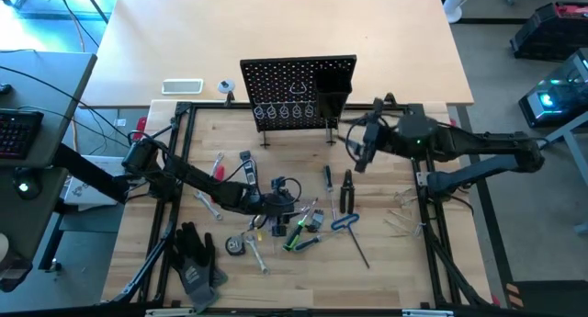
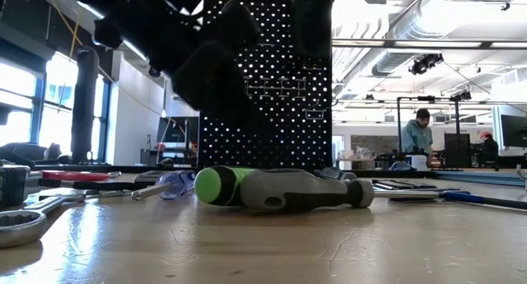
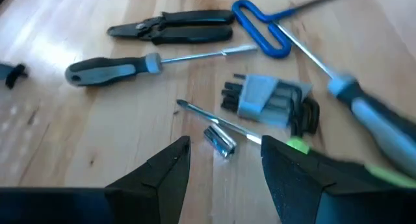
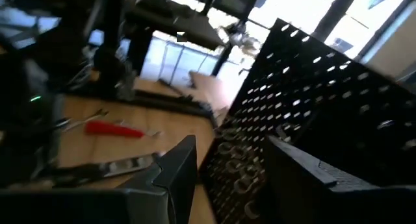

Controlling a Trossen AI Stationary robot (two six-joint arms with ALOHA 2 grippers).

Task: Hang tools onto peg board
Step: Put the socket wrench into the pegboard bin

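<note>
The black peg board (image 1: 299, 92) stands upright at the table's far middle, with wire rings along its lower edge and a black bin at its right. Tools lie loose on the wood in front of it: black pliers (image 3: 172, 27), a blue-handled hex key (image 3: 260, 32), a grey-handled screwdriver (image 3: 110, 69), a folding key set (image 3: 270, 104) and a green-handled screwdriver (image 2: 247, 185). My left gripper (image 3: 224, 159) hangs open, low over this pile, above a small silver bit (image 3: 220, 141) and a thin shaft. My right gripper (image 4: 227, 165) is open and empty, raised beside the board's right part (image 4: 312, 107).
Black work gloves (image 1: 193, 257) lie at the near left. A white flat device (image 1: 182, 86) sits far left of the board. Wrenches and a red-handled tool (image 4: 112, 129) lie left of the pile. People stand in the room beyond (image 2: 420, 132).
</note>
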